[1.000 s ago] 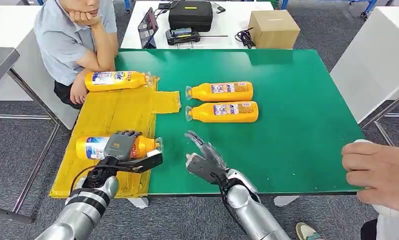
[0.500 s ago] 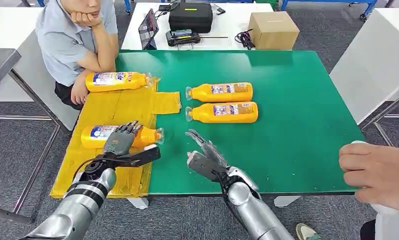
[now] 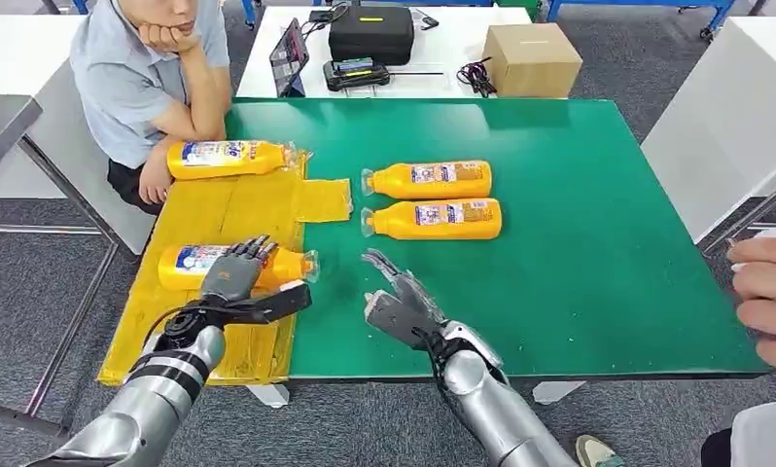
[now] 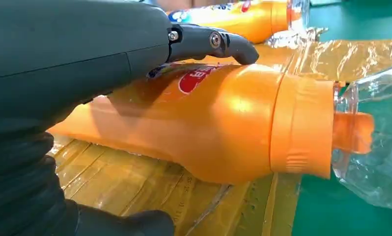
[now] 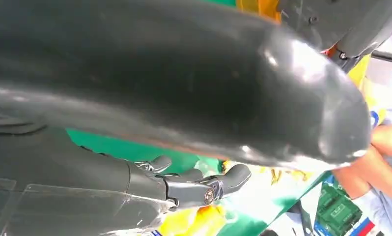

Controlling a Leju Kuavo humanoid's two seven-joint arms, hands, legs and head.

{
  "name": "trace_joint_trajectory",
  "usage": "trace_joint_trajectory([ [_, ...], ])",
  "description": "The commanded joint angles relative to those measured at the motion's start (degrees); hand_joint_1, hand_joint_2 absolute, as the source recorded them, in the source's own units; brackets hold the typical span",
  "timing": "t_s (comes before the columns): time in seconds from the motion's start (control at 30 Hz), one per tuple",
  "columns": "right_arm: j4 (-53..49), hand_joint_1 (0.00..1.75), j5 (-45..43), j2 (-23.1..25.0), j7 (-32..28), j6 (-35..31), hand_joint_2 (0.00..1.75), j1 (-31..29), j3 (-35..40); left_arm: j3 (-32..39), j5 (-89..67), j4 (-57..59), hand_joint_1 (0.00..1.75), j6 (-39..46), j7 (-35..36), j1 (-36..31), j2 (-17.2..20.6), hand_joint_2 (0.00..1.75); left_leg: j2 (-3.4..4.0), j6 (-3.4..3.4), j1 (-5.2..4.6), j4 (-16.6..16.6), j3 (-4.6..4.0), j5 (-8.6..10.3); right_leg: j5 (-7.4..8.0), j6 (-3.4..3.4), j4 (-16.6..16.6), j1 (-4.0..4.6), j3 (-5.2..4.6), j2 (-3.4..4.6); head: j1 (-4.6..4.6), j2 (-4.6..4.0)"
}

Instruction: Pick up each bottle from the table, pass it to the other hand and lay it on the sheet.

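Resting on the yellow sheet point(image 3: 224, 209), the orange bottle point(image 3: 194, 265) under the left hand point(image 3: 230, 277)'s loosely draped fingers could roll once freed; right hand point(image 3: 396, 304) spread, empty.

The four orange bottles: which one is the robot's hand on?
The near bottle on the yellow sheet, under the left hand. One lies farther along the sheet; two lie on the green table.

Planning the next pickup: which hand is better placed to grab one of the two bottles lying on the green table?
Right. The right hand hovers open just before the nearer bottle; the left hand is occupied over the sheet.
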Motion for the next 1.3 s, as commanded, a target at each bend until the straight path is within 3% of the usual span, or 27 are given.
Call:
trace_joint_trajectory([
  [0.03,0.3,0.00,0.7,-1.4,0.4,-0.8,0.00,0.1,0.1,-1.8,1.2,-9.3,0.00,1.1,-0.7,6.4,-2.4,1.75,0.09,-0.08,0.05,0.0,0.02,-0.04,0.00,-0.12,-0.1,0.06,0.03,0.05,0.02,0.00],
  [0.3,-1.8,0.00,1.8,-1.2,1.3,-1.3,0.00,1.6,-0.4,-5.4,2.8,-21.0,0.00,3.1,-1.9,10.6,-3.3,1.75,0.03,-0.07,0.02,0.0,-0.27,-0.03,-0.03,-0.08,0.0,0.03,-0.27,-0.01,0.00,0.00],
  [0.83,-1.9,0.00,1.8,-1.2,1.4,-1.3,0.00,1.6,-0.4,-5.5,2.9,-21.4,0.00,3.2,-1.9,10.9,-3.2,1.75,0.06,-0.09,0.07,0.0,-0.49,-0.05,-0.04,-0.11,0.0,0.08,-0.48,0.01,0.00,0.00],
  [1.0,-3.8,0.00,2.8,-1.2,1.8,-1.8,0.00,3.0,-1.1,-7.6,6.3,-30.6,0.00,2.8,-3.4,14.1,-4.5,1.75,0.04,-0.12,0.10,0.1,-0.51,-0.09,-0.08,-0.15,0.0,0.12,-0.49,-0.02,0.00,0.00],
  [1.07,-7.6,0.00,3.0,-0.7,1.6,-2.9,0.00,5.1,-2.1,-7.2,12.1,-37.3,0.00,3.2,-6.2,17.1,-6.0,1.75,0.06,-0.12,0.10,0.1,-0.53,-0.13,-0.11,-0.16,0.1,0.12,-0.51,-0.01,0.00,0.00],
  [1.2,-29.5,0.00,-1.7,2.7,-1.1,-3.5,0.00,16.1,-7.1,-5.7,27.9,-55.6,0.00,1.8,-10.5,27.6,-9.8,1.75,0.05,-0.10,0.08,0.1,-0.60,-0.15,-0.13,-0.12,0.1,0.09,-0.58,-0.01,0.02,0.00],
  [1.27,-37.3,0.00,-1.5,4.1,0.3,-2.9,0.00,21.4,-8.9,-3.9,44.6,-59.3,0.00,-3.7,-11.7,31.5,-11.4,1.75,0.07,-0.11,0.09,0.2,-0.66,-0.25,-0.23,-0.15,0.1,0.10,-0.64,0.01,0.02,0.00],
  [1.3,-39.6,0.00,-3.1,4.6,1.4,-1.6,1.75,24.0,-10.6,-3.1,50.9,-60.0,0.00,-6.7,-12.1,33.5,-11.1,1.75,0.09,-0.11,0.06,0.2,-0.70,-0.28,-0.25,-0.14,0.2,0.08,-0.70,0.03,-0.02,0.00],
])
